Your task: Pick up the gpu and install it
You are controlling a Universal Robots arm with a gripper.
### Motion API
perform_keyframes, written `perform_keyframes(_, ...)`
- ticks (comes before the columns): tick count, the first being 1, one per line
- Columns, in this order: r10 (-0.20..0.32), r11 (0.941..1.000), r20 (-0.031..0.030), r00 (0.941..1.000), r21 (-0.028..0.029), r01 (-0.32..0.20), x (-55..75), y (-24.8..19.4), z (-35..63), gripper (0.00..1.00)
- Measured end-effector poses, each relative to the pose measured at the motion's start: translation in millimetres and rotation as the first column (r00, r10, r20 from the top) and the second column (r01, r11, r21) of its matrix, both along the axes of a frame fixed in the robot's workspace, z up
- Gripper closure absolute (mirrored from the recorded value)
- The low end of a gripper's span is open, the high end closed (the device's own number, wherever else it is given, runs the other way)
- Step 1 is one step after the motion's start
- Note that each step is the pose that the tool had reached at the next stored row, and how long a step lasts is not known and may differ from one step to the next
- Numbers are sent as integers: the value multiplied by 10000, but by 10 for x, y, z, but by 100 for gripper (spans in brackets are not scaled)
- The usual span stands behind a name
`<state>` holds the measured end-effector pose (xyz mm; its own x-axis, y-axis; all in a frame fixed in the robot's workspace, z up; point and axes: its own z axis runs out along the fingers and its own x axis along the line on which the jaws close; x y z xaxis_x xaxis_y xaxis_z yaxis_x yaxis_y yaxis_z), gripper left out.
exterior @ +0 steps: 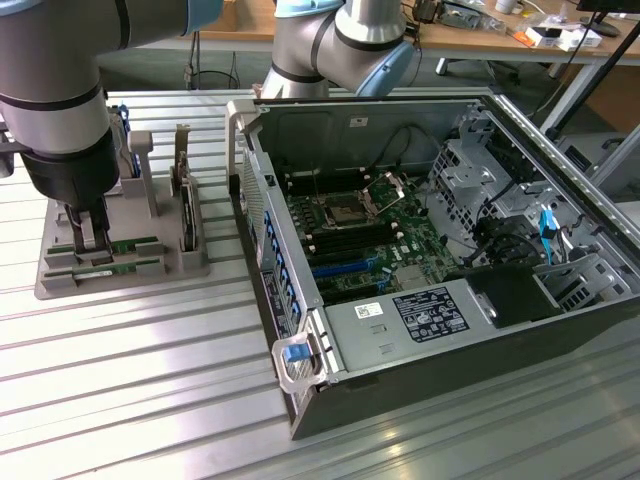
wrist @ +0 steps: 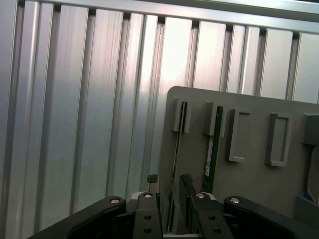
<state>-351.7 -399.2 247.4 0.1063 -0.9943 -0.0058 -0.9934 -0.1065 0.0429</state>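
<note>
Exterior view: the dark two-fingered gripper (exterior: 88,240) hangs over a grey plastic holder tray (exterior: 190,262), jaws part open and gripping nothing; the gpu (exterior: 130,266), a long thin green circuit-board stick, sits slotted on edge directly beneath it

Wrist view: the fingers (wrist: 152,179) stand either side of the gpu (wrist: 175,149); a second green stick (wrist: 214,144) stands just beside

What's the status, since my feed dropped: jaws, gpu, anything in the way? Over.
Gripper: jaws open, astride the gpu. It stands on edge in grey holder, not gripped. Second green stick alongside, outside the jaws.
</note>
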Motion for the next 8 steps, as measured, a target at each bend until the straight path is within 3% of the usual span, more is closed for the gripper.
perform_keyframes(8,0,10000,0,10000,0,0,0,0,-51,70)
